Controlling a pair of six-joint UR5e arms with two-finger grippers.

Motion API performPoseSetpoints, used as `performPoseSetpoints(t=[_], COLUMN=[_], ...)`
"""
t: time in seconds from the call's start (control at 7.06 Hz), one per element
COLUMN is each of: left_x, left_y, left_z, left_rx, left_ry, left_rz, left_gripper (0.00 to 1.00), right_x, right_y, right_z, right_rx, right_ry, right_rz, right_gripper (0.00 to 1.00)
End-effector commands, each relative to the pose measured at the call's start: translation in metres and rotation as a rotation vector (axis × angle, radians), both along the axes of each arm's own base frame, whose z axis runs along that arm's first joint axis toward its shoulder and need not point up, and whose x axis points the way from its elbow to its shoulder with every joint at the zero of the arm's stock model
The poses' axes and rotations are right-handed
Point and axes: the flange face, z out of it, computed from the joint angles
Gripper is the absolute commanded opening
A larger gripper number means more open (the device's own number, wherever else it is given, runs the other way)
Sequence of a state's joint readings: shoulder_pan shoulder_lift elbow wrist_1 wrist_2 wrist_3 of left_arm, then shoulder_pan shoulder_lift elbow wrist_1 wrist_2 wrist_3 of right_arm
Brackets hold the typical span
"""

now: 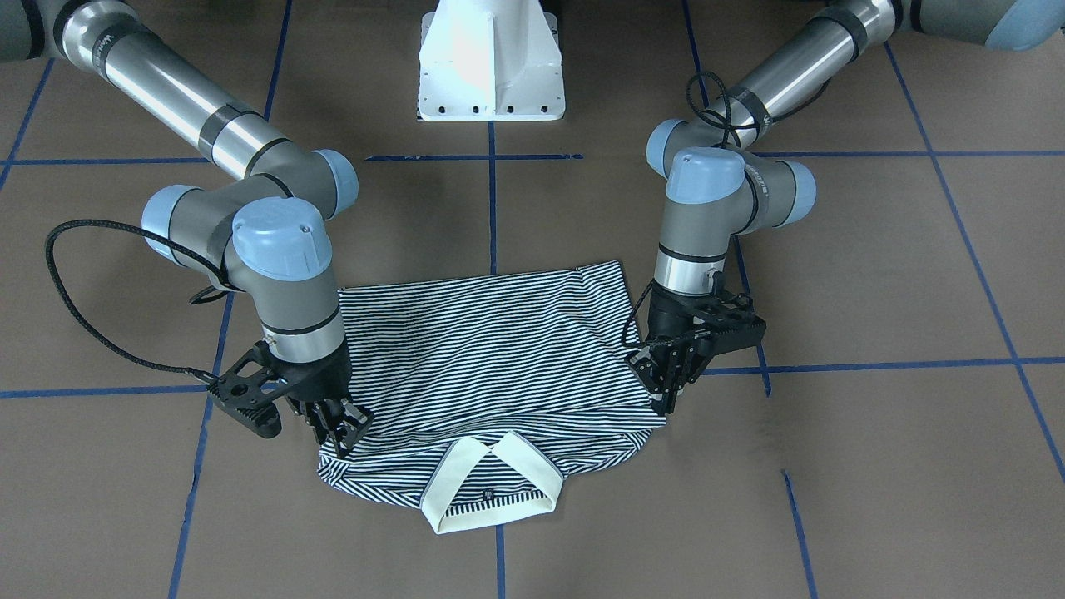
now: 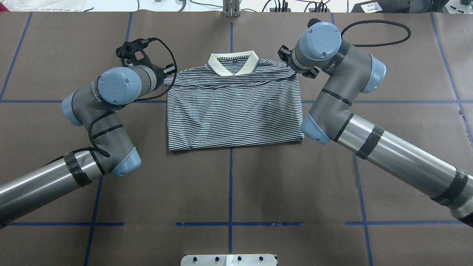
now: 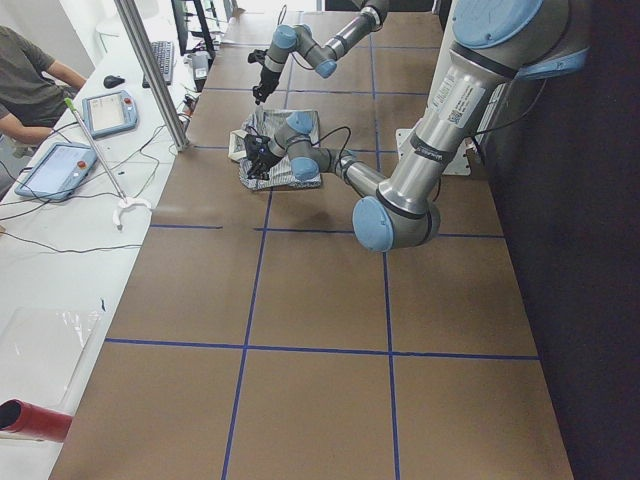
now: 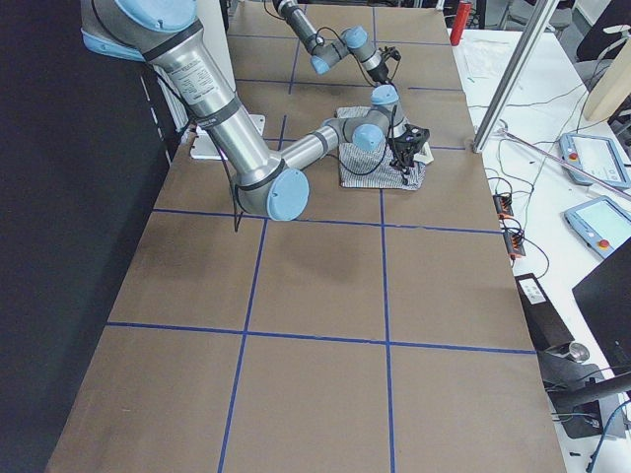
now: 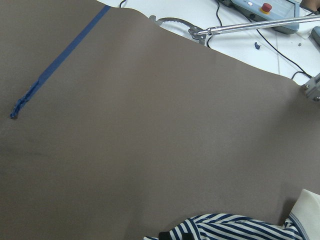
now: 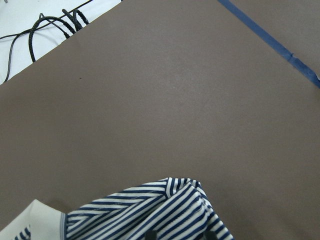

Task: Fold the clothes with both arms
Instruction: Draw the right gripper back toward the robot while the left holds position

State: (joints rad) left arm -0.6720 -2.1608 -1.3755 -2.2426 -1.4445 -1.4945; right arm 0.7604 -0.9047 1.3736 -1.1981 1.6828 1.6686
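The striped polo shirt lies on the brown table, its lower half doubled up over the chest. Its cream collar points away from the robot's base and shows past the folded edge. The left gripper is down at one far corner of the top layer, fingers close together and just opening, off the cloth. My right gripper is opening at the opposite far corner. Bunched striped fabric fills the bottom of the right wrist view, and striped fabric that of the left. From overhead the shirt is a neat rectangle between both wrists.
The white pedestal base stands behind the shirt on the robot's side. Blue tape lines grid the brown table cover. Along the far edge runs a white bench with teach pendants, cables, and a seated person.
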Motion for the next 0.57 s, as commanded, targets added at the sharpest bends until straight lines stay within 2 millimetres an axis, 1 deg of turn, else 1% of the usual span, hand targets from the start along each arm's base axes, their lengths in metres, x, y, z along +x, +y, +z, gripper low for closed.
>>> performPoseSetpoints(t=[0.0, 0.14, 0.28, 0.42], left_x=[-0.006, -0.017, -0.017, -0.016], left_y=[0.015, 0.024, 0.028, 0.029], left_z=[-0.002, 0.003, 0.003, 0.002], left_rx=[-0.02, -0.018, -0.015, -0.014], left_ry=[0.06, 0.066, 0.067, 0.07], left_rz=[0.073, 0.074, 0.08, 0.083], left_gripper=[0.28, 0.28, 0.29, 0.3], right_x=[0.029, 0.029, 0.03, 0.019], right_y=[0.047, 0.077, 0.114, 0.15], right_z=[0.003, 0.005, 0.012, 0.017], right_rx=[0.003, -0.029, -0.068, -0.112], right_ry=[-0.07, -0.111, -0.147, -0.174], right_rz=[-0.053, -0.054, -0.053, -0.059], right_gripper=[0.53, 0.55, 0.57, 0.61])
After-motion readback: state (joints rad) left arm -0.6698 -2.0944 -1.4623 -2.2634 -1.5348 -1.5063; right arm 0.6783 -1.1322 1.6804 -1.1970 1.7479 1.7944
